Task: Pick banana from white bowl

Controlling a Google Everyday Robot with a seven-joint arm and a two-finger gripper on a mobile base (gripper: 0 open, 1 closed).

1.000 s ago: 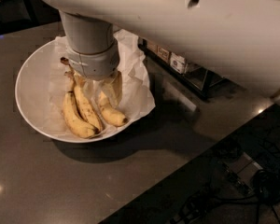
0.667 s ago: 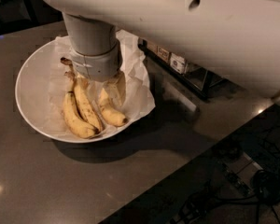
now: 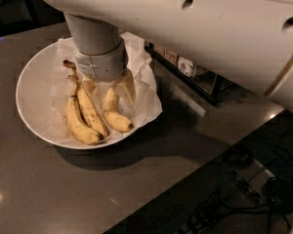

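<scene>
1. Note the change: the arm has shifted only slightly over the last second. The bowl and its contents lie as before. No lift has begun, so treat the grasp as still pending.
2. Count, largest first:
   - one arm
   - one desk
   - one white bowl
   - one sheet of crinkled paper lining it
   - three bananas: the paired bananas on the left side, and the loose banana beside them, resting on the paper inside the bowl
   - one gripper
3. Check the gripper: it hangs low inside the bowl, over the upper end of the loose banana. Its fingers appear spread apart and hold nothing.
4. Judge the next move: you must close on the loose banana only, as the pair lies just beside it.
</scene>
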